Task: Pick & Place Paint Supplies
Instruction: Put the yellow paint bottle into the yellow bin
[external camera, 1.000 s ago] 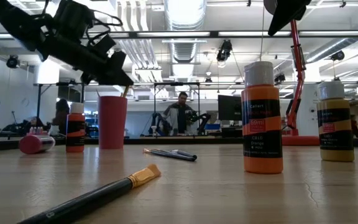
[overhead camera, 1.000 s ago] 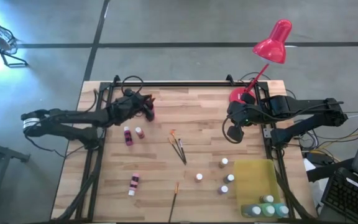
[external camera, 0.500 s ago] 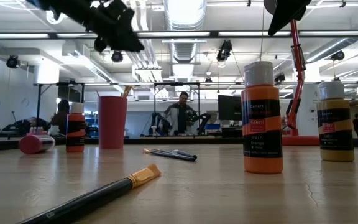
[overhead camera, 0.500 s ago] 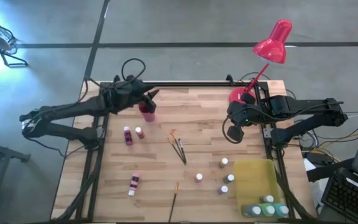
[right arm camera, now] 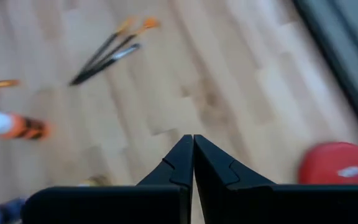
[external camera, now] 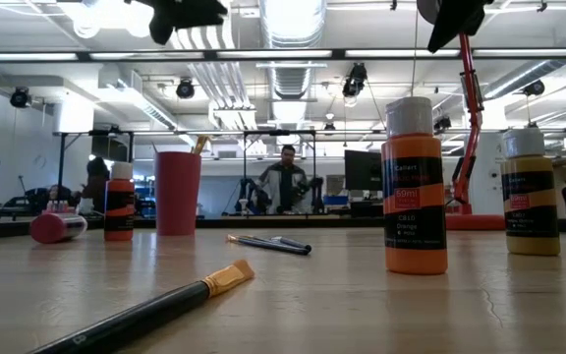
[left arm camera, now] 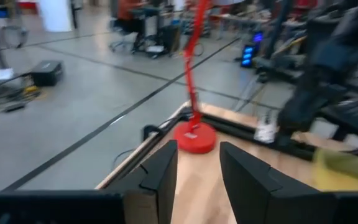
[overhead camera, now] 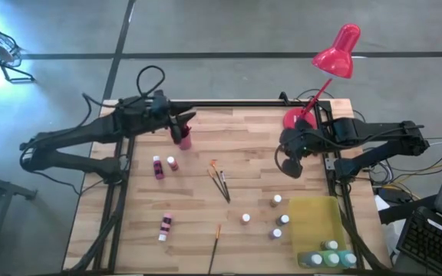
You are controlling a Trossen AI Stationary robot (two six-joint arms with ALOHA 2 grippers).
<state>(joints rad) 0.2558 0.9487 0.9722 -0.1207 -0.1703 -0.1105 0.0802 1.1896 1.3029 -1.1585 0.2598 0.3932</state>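
Observation:
A red cup (overhead camera: 183,139) stands at the table's far left with a paintbrush (external camera: 200,145) leaning in it, bristles up. My left gripper (overhead camera: 187,119) hangs high over the cup, pointing level; it is open and nothing is between its fingers (left arm camera: 159,177). My right gripper (overhead camera: 290,165) hovers shut over the far right of the table, beside the red lamp's base (overhead camera: 293,118). Three brushes (overhead camera: 219,182) lie mid-table and one (overhead camera: 215,245) near the front edge. Small paint bottles stand or lie at the left (overhead camera: 158,167), front left (overhead camera: 165,226) and front right (overhead camera: 276,202).
A yellow tray (overhead camera: 316,221) lies at the front right corner, with larger green and blue bottles (overhead camera: 331,257) at its near end. The red lamp (overhead camera: 336,52) leans over the far right edge. An orange bottle (external camera: 414,187) stands close to the low camera.
My left gripper has risen from just above the red cup to well over it, tipping up from a downward slant to level. The cup and the brush in it have stayed put.

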